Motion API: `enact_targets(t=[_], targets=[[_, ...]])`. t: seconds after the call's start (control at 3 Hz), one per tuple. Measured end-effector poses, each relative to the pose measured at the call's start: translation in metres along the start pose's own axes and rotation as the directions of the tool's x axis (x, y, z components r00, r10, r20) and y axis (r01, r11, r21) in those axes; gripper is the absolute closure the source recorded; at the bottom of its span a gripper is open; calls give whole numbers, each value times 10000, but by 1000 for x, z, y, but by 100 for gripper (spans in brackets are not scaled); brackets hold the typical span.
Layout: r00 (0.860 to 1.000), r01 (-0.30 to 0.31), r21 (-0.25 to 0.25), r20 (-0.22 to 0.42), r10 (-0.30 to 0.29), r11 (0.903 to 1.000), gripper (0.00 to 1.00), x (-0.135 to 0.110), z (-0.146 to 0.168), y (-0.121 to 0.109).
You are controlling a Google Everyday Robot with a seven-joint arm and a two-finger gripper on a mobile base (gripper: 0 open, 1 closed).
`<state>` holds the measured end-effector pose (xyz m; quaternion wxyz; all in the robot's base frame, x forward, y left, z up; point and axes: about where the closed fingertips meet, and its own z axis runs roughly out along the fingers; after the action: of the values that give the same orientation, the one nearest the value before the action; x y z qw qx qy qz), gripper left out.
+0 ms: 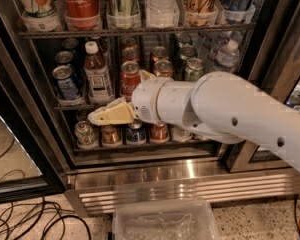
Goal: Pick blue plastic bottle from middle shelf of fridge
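The blue plastic bottle (98, 75), with brown drink, a white cap and a white label with dark print, stands upright at the left of the middle shelf (71, 106) of the fridge (190, 183). My gripper (99, 117), cream-coloured on a thick white arm, points left in front of the shelf's front rail. It sits just below and slightly right of the bottle's base and holds nothing that I can see. The arm hides the right part of the middle shelf.
A blue can (66, 82) stands left of the bottle and a red can (130, 79) right of it. Several cans (111, 134) line the bottom shelf. Mostly cans (82, 4) fill the top shelf. A clear plastic bin (162, 221) and cables (30, 223) lie on the floor.
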<state>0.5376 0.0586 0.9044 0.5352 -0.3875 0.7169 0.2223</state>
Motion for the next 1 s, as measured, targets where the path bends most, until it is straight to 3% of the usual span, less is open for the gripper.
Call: enact_targets(t=[0.67, 1.0], targets=[[9857, -1031, 816, 1416, 909, 9913, 0, 4, 48, 20], [9813, -761, 909, 1834, 584, 9929, 0, -6, 71, 27]])
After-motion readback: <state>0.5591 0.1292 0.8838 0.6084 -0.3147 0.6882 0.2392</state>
